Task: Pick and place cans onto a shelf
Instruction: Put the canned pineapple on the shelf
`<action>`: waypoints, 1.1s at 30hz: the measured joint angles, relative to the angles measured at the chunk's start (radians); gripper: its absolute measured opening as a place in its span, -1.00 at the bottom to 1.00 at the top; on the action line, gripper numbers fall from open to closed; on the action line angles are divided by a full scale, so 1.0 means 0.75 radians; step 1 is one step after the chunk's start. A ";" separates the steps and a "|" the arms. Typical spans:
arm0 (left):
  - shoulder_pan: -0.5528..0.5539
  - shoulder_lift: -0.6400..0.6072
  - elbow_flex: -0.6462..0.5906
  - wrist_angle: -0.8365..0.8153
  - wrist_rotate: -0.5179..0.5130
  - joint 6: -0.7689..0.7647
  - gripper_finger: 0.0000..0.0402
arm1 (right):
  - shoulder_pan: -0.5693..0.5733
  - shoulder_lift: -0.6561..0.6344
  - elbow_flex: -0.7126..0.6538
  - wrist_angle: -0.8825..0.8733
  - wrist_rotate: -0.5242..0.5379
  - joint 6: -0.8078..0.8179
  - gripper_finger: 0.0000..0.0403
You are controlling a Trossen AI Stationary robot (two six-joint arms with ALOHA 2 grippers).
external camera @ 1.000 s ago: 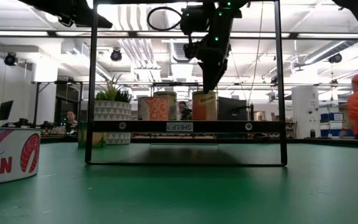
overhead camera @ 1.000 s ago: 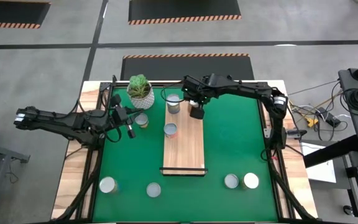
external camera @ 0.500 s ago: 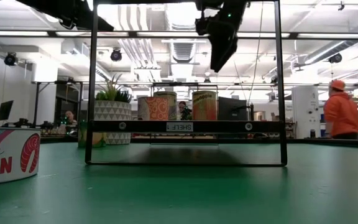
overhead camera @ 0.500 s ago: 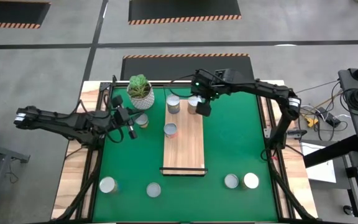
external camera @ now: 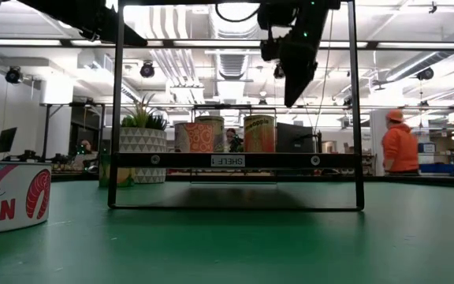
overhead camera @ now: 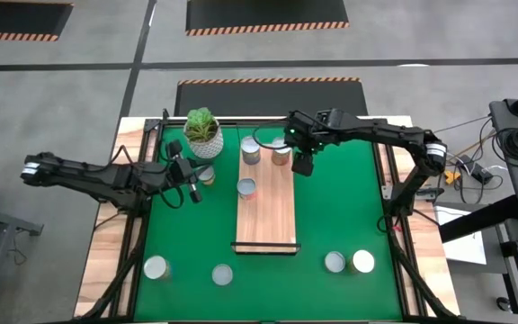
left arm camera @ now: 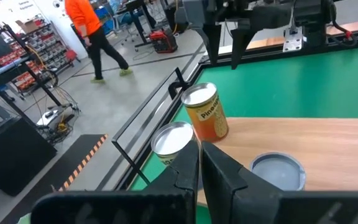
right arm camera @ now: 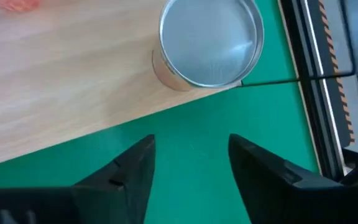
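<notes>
The shelf (overhead camera: 266,216) is a light wooden board raised above the green mat. Three cans stand on it: two at its far end (overhead camera: 251,150) (overhead camera: 281,155) and one nearer the middle (overhead camera: 246,187). My right gripper (overhead camera: 302,166) hangs open and empty just right of the far-right can (right arm camera: 210,40), above the mat; it also shows in the low view (external camera: 292,99). My left gripper (overhead camera: 190,189) is shut and empty left of the shelf, beside another can (overhead camera: 206,174). Several more cans stand near the front edge (overhead camera: 156,267) (overhead camera: 222,274) (overhead camera: 334,262) (overhead camera: 362,261).
A white pot with a green plant (overhead camera: 203,131) stands at the far left of the mat. A black frame (external camera: 353,102) stands around the shelf. A person in orange (external camera: 399,142) walks in the room behind. Bare mat (overhead camera: 349,207) lies right of the shelf.
My right gripper has come off the far-right can on the shelf, risen and moved toward the table's right edge. The can stays upright at the shelf's far end. The person in orange has walked across the room behind.
</notes>
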State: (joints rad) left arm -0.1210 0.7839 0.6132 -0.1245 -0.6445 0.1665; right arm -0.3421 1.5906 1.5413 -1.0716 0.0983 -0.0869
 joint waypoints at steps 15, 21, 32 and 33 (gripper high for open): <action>0.000 0.040 0.000 0.001 0.000 0.000 -1.00 | -0.170 -0.005 -0.151 0.421 -0.002 -0.244 -0.75; 0.000 0.040 0.000 0.005 0.000 0.000 -1.00 | -0.210 -0.007 -0.205 0.434 -0.115 -0.228 -0.91; 0.000 0.040 0.000 0.008 0.000 -0.005 -1.00 | -0.123 -0.006 -0.251 0.454 -0.297 -0.204 -0.96; 0.000 0.040 0.000 0.008 0.000 -0.008 -1.00 | -0.118 -0.007 -0.251 0.450 -0.293 -0.213 -0.96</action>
State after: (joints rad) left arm -0.1211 0.8139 0.6132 -0.1188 -0.6445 0.1607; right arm -0.4310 1.5851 1.3529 -0.7344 -0.1218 -0.2466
